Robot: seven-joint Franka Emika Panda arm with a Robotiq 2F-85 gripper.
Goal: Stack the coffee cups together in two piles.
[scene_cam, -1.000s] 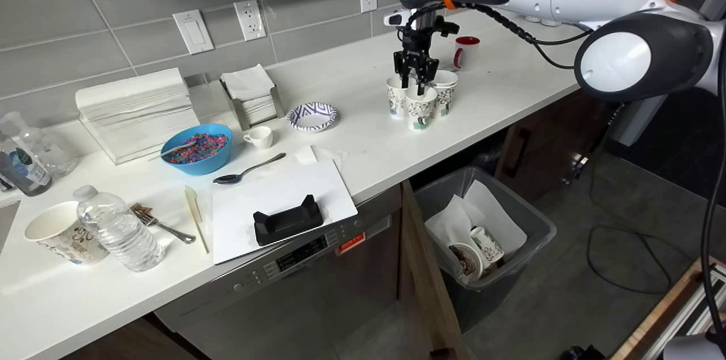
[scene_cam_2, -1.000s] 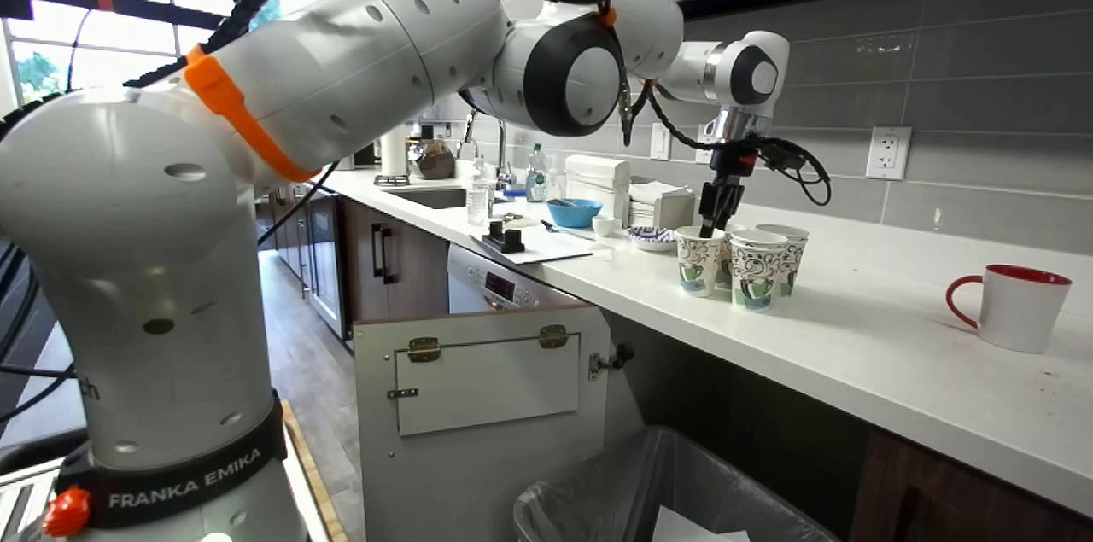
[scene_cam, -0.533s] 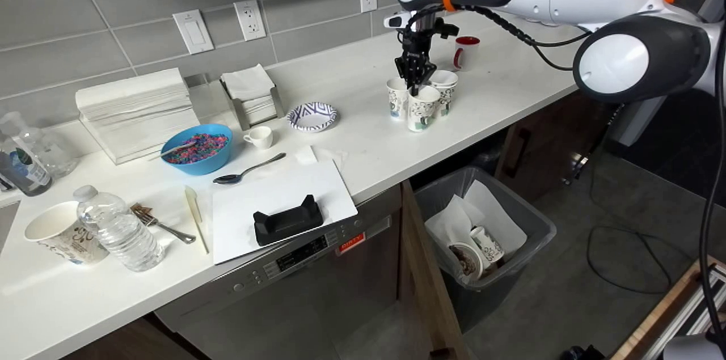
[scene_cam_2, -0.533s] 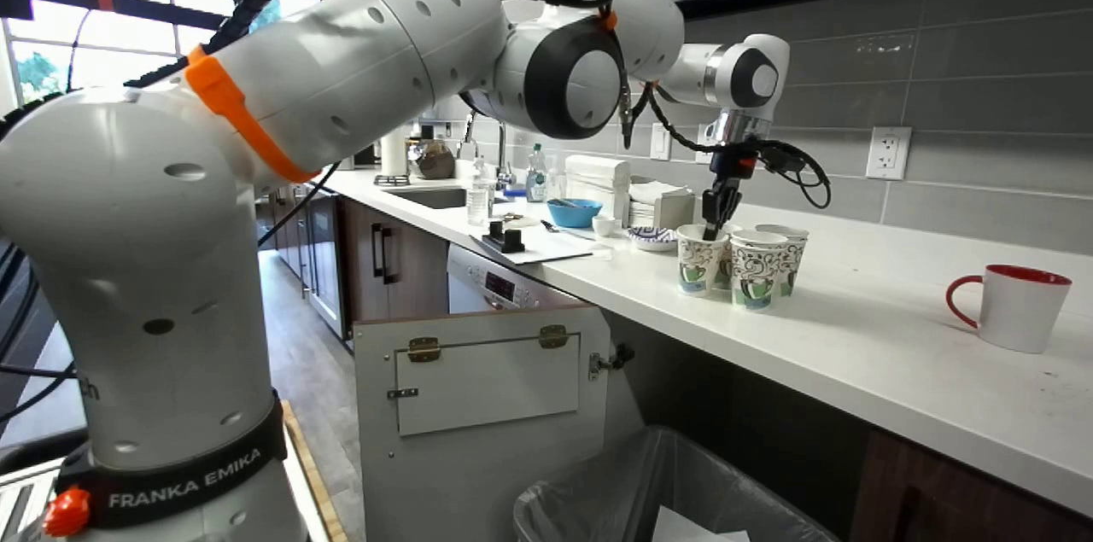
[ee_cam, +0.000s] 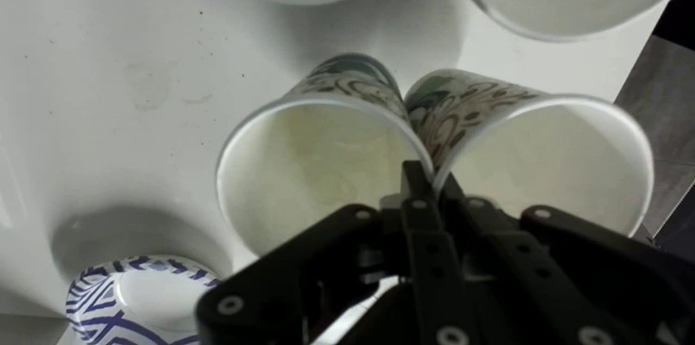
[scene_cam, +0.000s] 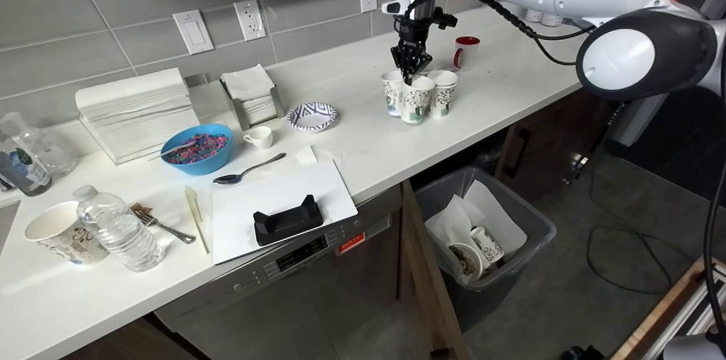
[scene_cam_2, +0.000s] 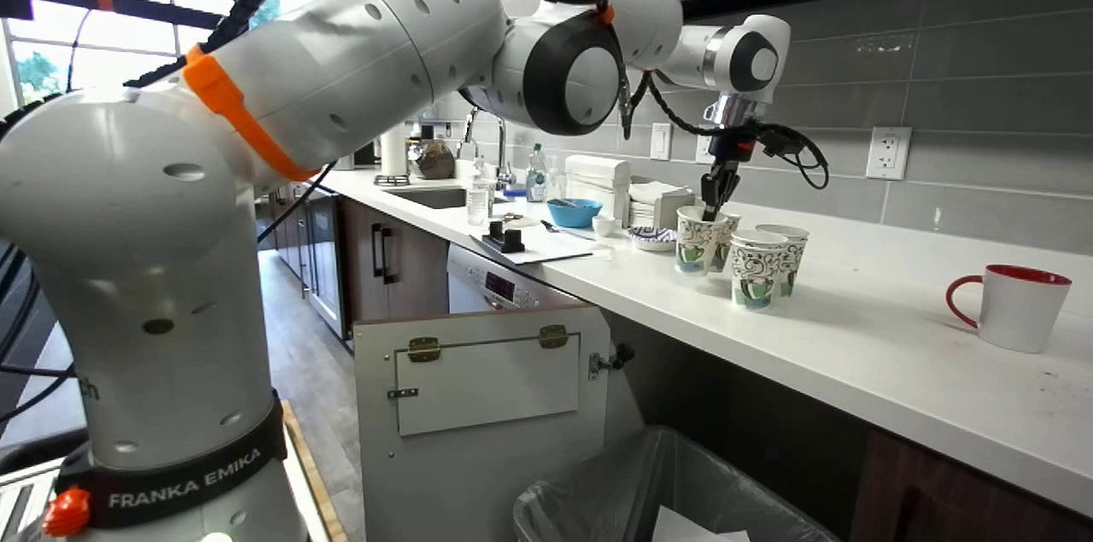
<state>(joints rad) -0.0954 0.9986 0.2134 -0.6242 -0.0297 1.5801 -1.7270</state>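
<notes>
My gripper [ee_cam: 433, 181] is shut on the touching rims of two white patterned paper coffee cups. In the wrist view, one finger reaches inside the left cup [ee_cam: 304, 171] and one inside the right cup [ee_cam: 554, 155]. Both exterior views show this pair slightly raised off the counter: the nearer held cup [scene_cam: 417, 100] and the farther one [scene_cam: 392, 93], with the gripper [scene_cam_2: 710, 213] above. Two more cups stand beside them, one [scene_cam_2: 756, 273] close to the counter's front and another [scene_cam_2: 792, 256] behind it. The front one seems to have a doubled rim, like nested cups.
A red-rimmed mug [scene_cam_2: 1025, 307] stands on the counter beyond the cups. A purple-patterned bowl [scene_cam: 312, 116] sits on their opposite side, near a napkin holder [scene_cam: 252, 96]. Below the counter's front edge is an uncovered trash bin [scene_cam: 536, 235] beside an open cabinet door [scene_cam_2: 478, 422].
The jaws have come together over the two rims. Both gripped cups have risen and shifted away from the two standing cups, which have stayed in place.
</notes>
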